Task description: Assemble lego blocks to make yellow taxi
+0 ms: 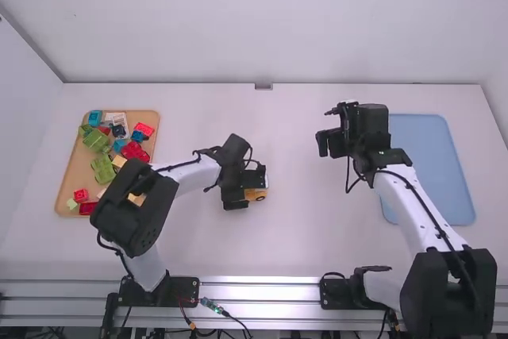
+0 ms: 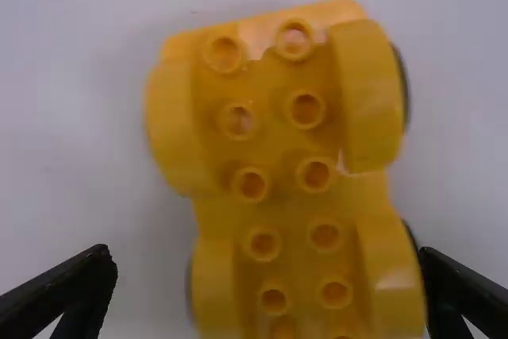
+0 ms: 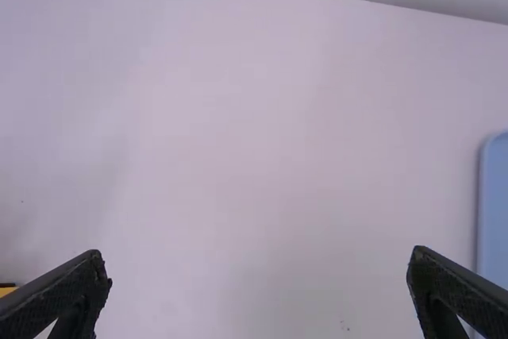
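White desk (image 1: 302, 236), with a blue tray (image 1: 432, 168) on the right and a tan tray (image 1: 70, 172) of mixed bricks on the left. The right pincer (image 1: 327, 126), near the blue tray, is spread wide and empty. The left pincer (image 1: 240, 188) is wide open at the yellow car chassis (image 1: 255, 194), between the trays. The high view shows a wheeled side; the left wrist view, paired studs between fenders, long axis running between the fingers, slightly tilted. Its front cannot be told.
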Controlling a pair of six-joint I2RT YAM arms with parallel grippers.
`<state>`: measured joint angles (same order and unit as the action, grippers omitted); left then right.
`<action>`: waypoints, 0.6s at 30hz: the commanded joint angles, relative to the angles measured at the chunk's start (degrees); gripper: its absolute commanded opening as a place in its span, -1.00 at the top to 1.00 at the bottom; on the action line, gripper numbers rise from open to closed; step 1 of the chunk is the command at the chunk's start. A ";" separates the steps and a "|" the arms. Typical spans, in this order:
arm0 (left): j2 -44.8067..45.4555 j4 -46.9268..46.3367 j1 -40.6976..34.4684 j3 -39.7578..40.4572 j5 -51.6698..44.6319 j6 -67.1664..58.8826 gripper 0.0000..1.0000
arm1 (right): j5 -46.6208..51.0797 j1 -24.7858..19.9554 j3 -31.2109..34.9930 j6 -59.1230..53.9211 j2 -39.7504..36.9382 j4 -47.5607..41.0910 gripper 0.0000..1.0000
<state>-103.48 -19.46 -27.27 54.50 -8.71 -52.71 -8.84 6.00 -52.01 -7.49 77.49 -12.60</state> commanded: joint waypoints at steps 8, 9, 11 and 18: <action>4.00 -10.47 0.28 7.45 7.55 2.64 -0.98 | -0.15 0.46 0.39 -0.04 -0.92 0.94 -0.98; 5.27 -12.46 0.42 8.04 7.17 1.70 -0.98 | -0.15 0.37 0.39 -0.02 -0.92 0.89 -0.98; 7.37 -14.36 1.09 8.39 7.17 1.07 -0.98 | -0.15 0.39 0.39 -0.04 -0.92 0.89 -0.98; 16.90 -14.45 9.70 7.21 10.85 4.61 -0.98 | -0.15 0.37 0.32 -0.04 -0.94 0.94 -0.98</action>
<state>-89.91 -33.78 -21.91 61.23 0.34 -50.26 -8.84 6.15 -52.01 -7.64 77.49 -11.77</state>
